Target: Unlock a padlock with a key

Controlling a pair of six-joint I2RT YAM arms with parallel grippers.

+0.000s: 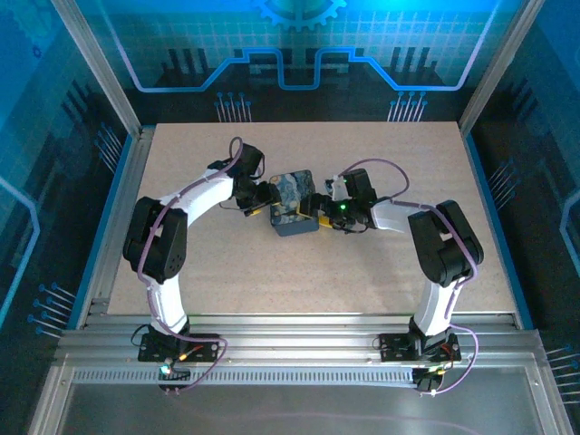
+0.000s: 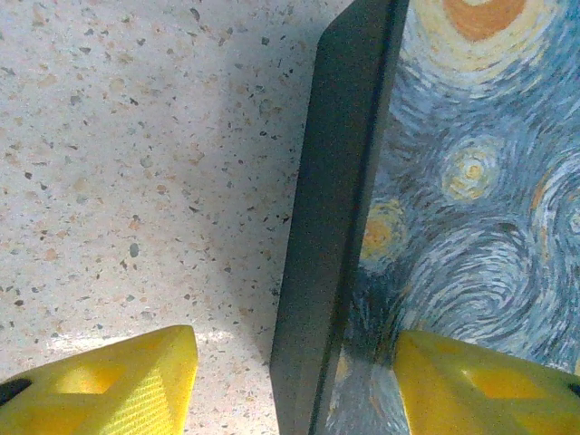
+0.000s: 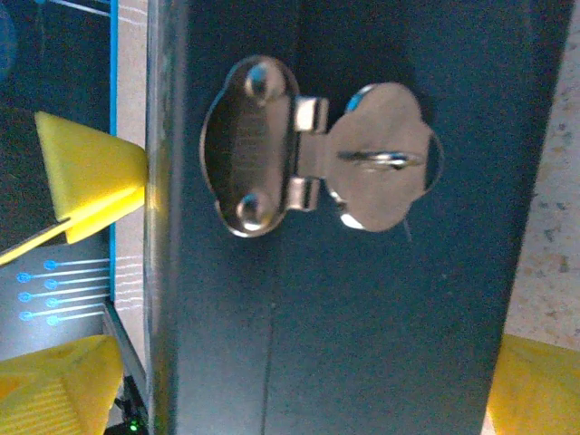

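Top view: both arms reach in low with elbows bowed outward, wrists meeting at the box (image 1: 292,190) mid table (image 1: 408,154); left gripper (image 1: 265,197) at the box's left end, right gripper (image 1: 319,216) at its right near corner; lock too small to read here. Left wrist view: yellow fingertips (image 2: 109,385) straddle the box's dark side wall, one over bare table, the other over the painted lid; clear gap on the table side, so this claw is released, not clamping. Right wrist view: the padlock (image 3: 317,149) sits on the box's dark face, just ahead of the camera; it reads as a riveted plate (image 3: 249,145) hinged to a flap (image 3: 381,154), with a small loop poking through the slot; right fingertips (image 3: 535,394) are spread wide either side of the box, close to its edges; cannot tell if they pinch it. Judgement: the lock is stiff, slick metal, small, fixed to a probably light box that could slide; best to brace the box by its side walls and work the flap's free edge or the loop with fine tips.
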